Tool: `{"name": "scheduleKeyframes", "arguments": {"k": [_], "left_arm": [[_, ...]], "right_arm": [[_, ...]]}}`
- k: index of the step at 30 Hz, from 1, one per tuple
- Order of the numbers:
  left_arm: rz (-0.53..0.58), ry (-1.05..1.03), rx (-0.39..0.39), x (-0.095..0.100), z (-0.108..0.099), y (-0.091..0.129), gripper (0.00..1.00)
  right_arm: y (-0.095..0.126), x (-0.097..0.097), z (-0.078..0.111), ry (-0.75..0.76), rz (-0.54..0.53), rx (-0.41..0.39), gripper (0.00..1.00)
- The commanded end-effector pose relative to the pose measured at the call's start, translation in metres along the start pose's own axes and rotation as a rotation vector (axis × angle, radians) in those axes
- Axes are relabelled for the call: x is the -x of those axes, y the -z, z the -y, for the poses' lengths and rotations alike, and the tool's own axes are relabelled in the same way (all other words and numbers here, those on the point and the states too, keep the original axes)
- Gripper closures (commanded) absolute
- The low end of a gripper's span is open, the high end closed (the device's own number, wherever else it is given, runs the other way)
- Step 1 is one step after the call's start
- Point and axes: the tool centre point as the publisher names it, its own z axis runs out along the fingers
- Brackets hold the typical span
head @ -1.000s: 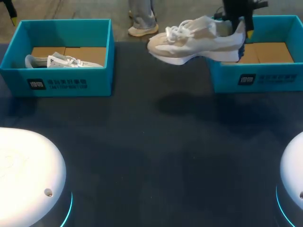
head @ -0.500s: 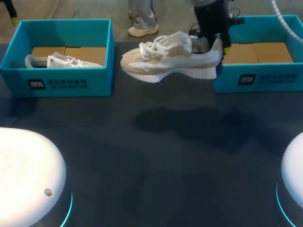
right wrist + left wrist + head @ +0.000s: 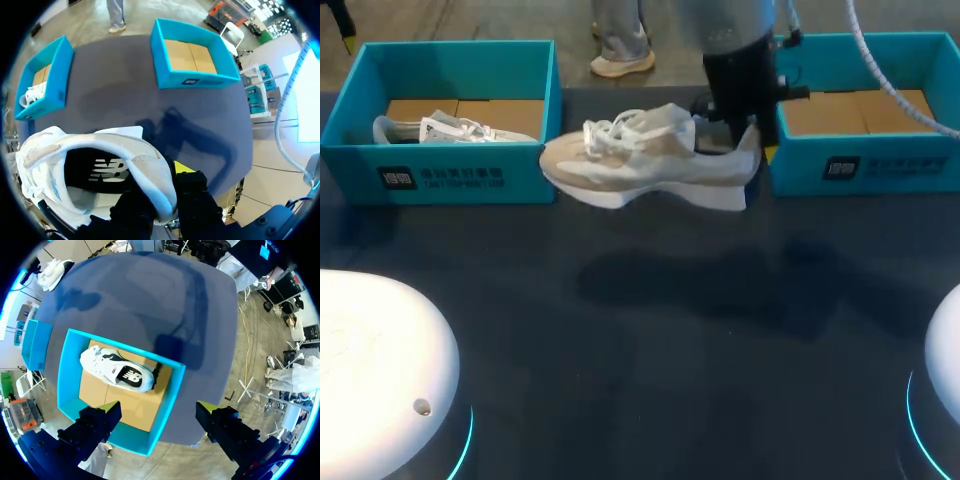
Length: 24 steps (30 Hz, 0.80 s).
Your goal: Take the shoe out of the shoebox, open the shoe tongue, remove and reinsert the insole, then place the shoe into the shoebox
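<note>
One-handed, held shoe (image 3: 645, 165) aloft by its heel collar in clamped right gripper (image 3: 160, 200), over table (image 3: 640, 330) between boxes (image 3: 860, 170), left gripper (image 3: 157, 412) agape above left box (image 3: 172, 395); needed lowering level, sole-first, mid-table, within both arms' reach.

- Shoeboxes, two: left shoebox (image 3: 360, 165), right shoebox (image 3: 910, 165).
- Shoes, two: beige shoe (image 3: 640, 165), white shoe (image 3: 450, 130).
- Grippers, two: left gripper (image 3: 157, 408), right gripper (image 3: 159, 192).
- White arm bases, two: left base (image 3: 380, 350), right base (image 3: 945, 350).

Overhead light: the lifted beige sneaker (image 3: 630, 170) casts a soft shadow on the dark table (image 3: 650, 400); the near-left white dome (image 3: 375, 350) glares.
</note>
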Motion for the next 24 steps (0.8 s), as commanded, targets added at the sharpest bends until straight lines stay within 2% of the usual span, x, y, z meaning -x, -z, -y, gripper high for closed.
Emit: {"name": "scheduleKeyframes", "arguments": {"k": [1, 12, 24], "left_arm": [[-0.002, -0.001, 0.001, -0.001, 0.001, 0.0, 0.0], [-0.002, -0.001, 0.001, -0.001, 0.001, 0.0, 0.0], [-0.002, -0.001, 0.001, -0.001, 0.001, 0.0, 0.0]], "right_arm": [[0.0, -0.007, 0.015, -0.007, -0.002, 0.005, 1.0], [0.003, -0.02, 0.048, -0.007, -0.016, -0.031, 1.0], [0.002, -0.021, 0.05, -0.005, -0.017, -0.037, 1.0]]}}
